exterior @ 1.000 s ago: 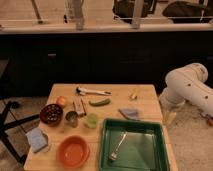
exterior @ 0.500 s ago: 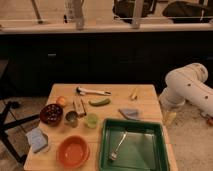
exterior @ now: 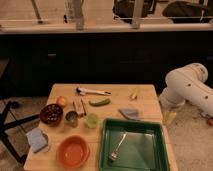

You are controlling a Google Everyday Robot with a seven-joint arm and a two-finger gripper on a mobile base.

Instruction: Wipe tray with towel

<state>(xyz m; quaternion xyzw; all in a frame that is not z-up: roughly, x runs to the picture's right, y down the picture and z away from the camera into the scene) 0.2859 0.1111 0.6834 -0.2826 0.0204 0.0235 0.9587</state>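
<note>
Two cloths lie on the wooden table (exterior: 145,99). The grey-blue towel (exterior: 130,113) is bunched just beyond the far rim of the green tray (exterior: 134,121), and a blue cloth (exterior: 37,139) sits at the near left corner, well apart from the tray. The first is judged to be the task towel, given its position. Assessment: it is light, soft and limp, will fold and drag rather than slide as a block, and is not fragile. It is best pinched from above at a raised fold near its middle, so that enough cloth hangs free to wipe. A metal utensil (exterior: 117,146) lies in the tray and would obstruct the wipe. The gripper (exterior: 170,116) hangs below the white arm (exterior: 187,85), off the table's right edge, apart from towel and tray. It appears to hold nothing, and it is open.
</note>
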